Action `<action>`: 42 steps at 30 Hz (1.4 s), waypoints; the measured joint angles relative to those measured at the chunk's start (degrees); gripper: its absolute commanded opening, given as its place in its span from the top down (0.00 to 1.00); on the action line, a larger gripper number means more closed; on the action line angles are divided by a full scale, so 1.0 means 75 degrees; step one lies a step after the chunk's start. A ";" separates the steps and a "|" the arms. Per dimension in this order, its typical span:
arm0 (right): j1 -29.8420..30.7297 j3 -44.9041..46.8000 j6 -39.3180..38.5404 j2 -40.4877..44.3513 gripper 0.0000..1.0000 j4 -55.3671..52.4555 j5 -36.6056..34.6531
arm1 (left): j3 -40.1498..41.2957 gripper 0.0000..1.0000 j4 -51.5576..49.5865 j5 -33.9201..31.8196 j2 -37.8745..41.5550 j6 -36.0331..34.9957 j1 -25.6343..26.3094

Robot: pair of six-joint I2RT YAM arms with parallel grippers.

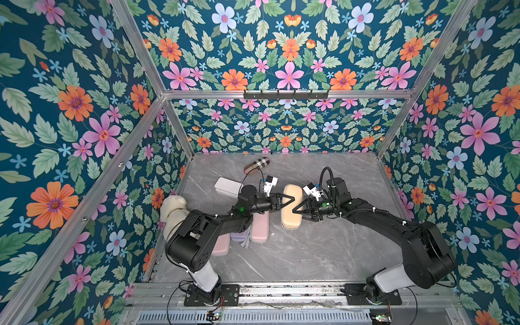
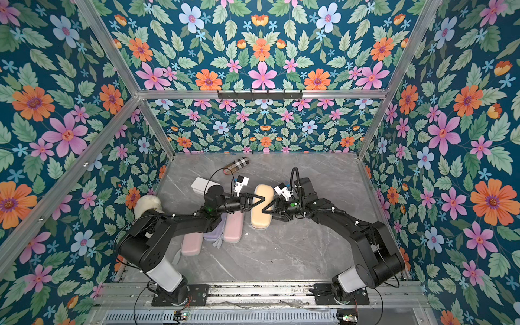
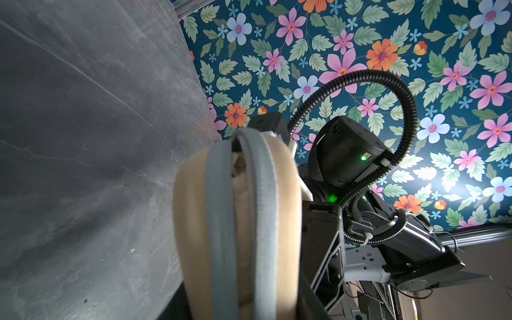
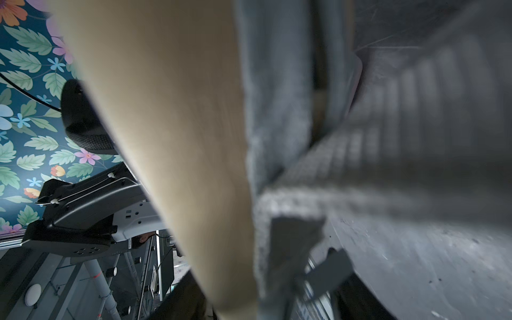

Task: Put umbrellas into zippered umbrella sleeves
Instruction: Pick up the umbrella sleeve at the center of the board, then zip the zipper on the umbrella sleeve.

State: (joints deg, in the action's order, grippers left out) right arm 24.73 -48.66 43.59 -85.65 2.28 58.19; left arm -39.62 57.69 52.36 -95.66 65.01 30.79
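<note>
The tan-yellow sleeve [image 1: 291,222] is held up above mid-table between both arms. My left gripper [image 1: 289,201] reaches in from the left, rolled on its side, with one finger over the sleeve and one under it. In the left wrist view the grey zipper bands [image 3: 264,221] stand slightly apart, and a scrap of cream fabric [image 3: 239,166] shows in the gap. My right gripper [image 1: 297,208] comes from the right, and its spread jaws straddle the sleeve's edge [image 4: 171,138]. Two pink sleeves [image 1: 260,229] [image 1: 221,246] and a lavender one [image 1: 239,235] lie closed under my left arm.
A tan plaid roll [image 1: 256,165] lies near the back wall. A white box [image 1: 227,186] sits behind my left wrist. A white plush toy [image 1: 173,208] leans at the left wall. Floral walls enclose the grey marble table [image 1: 323,253] on three sides.
</note>
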 measured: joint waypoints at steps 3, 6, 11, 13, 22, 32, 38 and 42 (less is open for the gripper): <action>0.0000 0.0105 0.0219 0.0000 0.37 0.0373 0.0015 | 0.0012 0.85 0.0184 -0.0003 -0.0047 0.0198 -0.0050; -0.0006 0.0032 0.0259 0.0373 0.37 0.0289 -0.0128 | -0.0038 0.95 0.0431 0.0192 -0.0044 0.0309 -0.0321; -0.0006 0.0122 -0.1221 0.1530 0.46 0.0006 -0.1475 | -0.0475 1.00 -0.0379 0.0443 0.0358 -0.0527 -0.0825; 0.0117 0.0425 -0.2081 0.1807 0.49 -0.0087 -0.2448 | -0.0793 1.00 -0.1230 0.0548 0.0595 -0.1300 -0.0863; 0.1571 0.0711 -0.5907 0.1961 0.57 0.0551 -0.6178 | -0.1323 1.00 -0.3302 0.1113 0.1102 -0.3112 -0.0868; 0.2031 0.0868 -0.7641 0.1679 0.63 0.1868 -0.7201 | -0.1306 1.00 -0.3287 0.1402 0.1061 -0.3005 -0.0781; 0.2025 0.0810 -0.8070 0.1428 0.74 0.2139 -0.7420 | -0.1236 1.00 -0.3156 0.1381 0.0997 -0.2885 -0.0705; 0.2025 0.0813 -0.8204 0.1408 0.79 0.2200 -0.7431 | -0.1201 1.00 -0.3060 0.1329 0.0985 -0.2859 -0.0676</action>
State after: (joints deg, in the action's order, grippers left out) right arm 39.92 -42.57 -17.93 -75.09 18.79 2.46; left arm -48.62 34.74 62.33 -88.27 43.57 25.71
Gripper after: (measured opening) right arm 0.235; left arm 0.404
